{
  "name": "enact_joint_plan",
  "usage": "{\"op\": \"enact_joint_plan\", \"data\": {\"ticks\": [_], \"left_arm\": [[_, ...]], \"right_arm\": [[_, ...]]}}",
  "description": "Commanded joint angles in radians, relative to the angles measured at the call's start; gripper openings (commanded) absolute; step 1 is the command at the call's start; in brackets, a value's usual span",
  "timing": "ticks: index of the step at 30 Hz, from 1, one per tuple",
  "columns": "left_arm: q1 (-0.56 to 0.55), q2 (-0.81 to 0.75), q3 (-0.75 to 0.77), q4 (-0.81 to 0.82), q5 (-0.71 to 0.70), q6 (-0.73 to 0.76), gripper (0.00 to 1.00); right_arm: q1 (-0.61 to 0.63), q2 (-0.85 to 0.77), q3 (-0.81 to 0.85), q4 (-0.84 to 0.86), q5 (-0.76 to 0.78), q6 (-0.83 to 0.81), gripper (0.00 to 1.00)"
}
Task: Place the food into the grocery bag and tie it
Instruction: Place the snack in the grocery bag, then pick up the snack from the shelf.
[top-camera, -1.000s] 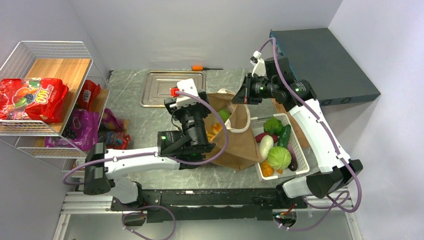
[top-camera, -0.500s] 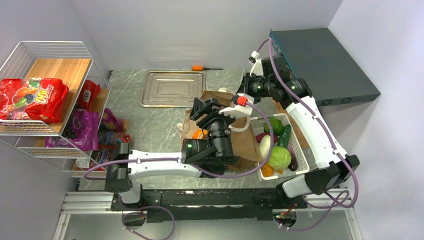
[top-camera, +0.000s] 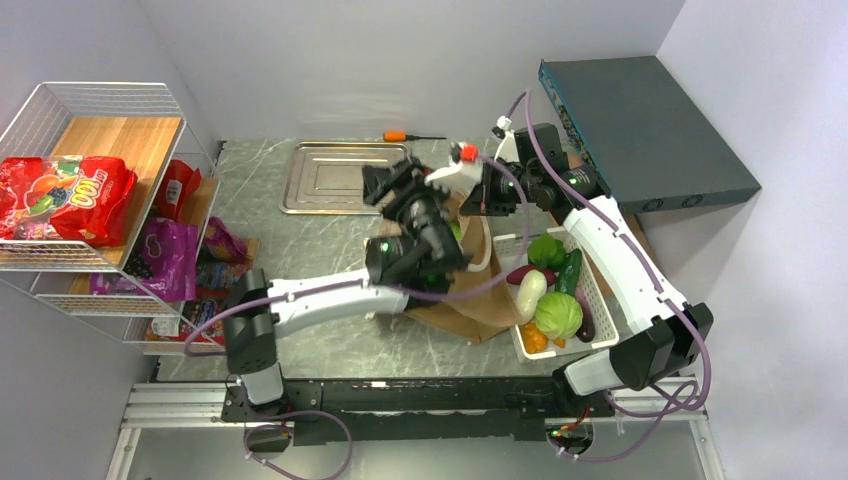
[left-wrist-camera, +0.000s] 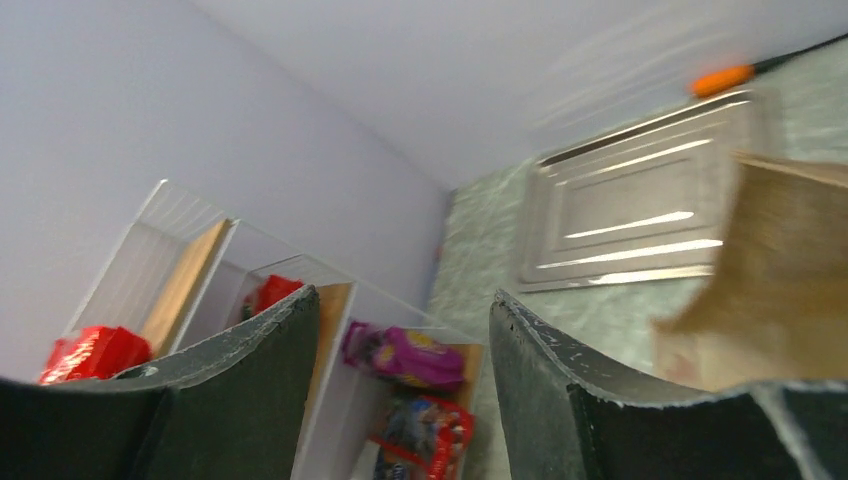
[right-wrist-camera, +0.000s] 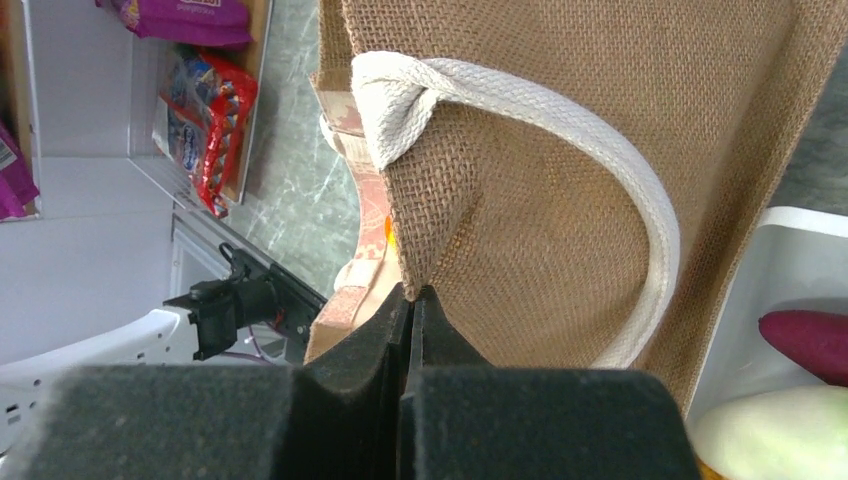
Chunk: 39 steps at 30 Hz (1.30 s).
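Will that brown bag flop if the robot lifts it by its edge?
Probably floppy: the grocery bag is woven cloth, and its edge folds to a point where the right end effector pinches it. It likely sags rather than slips, since the weave looks rough.

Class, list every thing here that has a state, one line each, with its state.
grocery bag, mouth open, handles untied.
left hand, open, holding nothing.
right hand, shut on the bag's edge.
white basket, filled with vegetables.
wire shelf, stocked with snack packets.
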Motion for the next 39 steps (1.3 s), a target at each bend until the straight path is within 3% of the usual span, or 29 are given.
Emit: {"op": "enact_joint_plan", "data": {"ticks": [1,2,5,6,8,9,14,24,32,39], "left_arm": [[0.215,0.084,0.106,0.105,-0.064,0.063,0.64],[0.255,0.075,0.102,0.054,-0.064,-0.009,0.63],[0.358,0.085,0.076,0.086,-0.064,0.032,0.62],[0.385,0.077,0.043,0.084,-0.064,0.030,0.69],[0.431,0.061,-0.010,0.068,-0.064,0.038,0.92],[0.454,0.047,-0.039,0.062,-0.064,0.037,0.94],[0.570,-0.007,-0.120,0.104,-0.062,0.095,0.91],[0.690,-0.161,-0.192,0.127,-0.061,0.154,0.87],[0.725,-0.282,-0.269,0.121,-0.061,0.160,0.85],[0.729,-0.328,-0.200,0.122,-0.060,0.176,0.84]], "right_arm": [[-0.003,0.005,0.006,-0.012,0.048,-0.013,0.00],[-0.004,0.012,0.019,-0.025,0.055,-0.019,0.00],[-0.005,0.038,0.074,-0.068,0.080,-0.044,0.00],[-0.006,0.046,0.090,-0.078,0.089,-0.050,0.00],[-0.005,0.059,0.119,-0.092,0.096,-0.061,0.00],[-0.007,0.069,0.128,-0.098,0.094,-0.065,0.00],[-0.008,0.126,0.179,-0.117,0.060,-0.069,0.00],[-0.007,0.198,0.225,-0.097,-0.027,-0.043,0.00],[-0.005,0.207,0.205,-0.083,-0.043,-0.043,0.00],[-0.001,0.198,0.193,-0.083,-0.038,-0.046,0.00]]}}
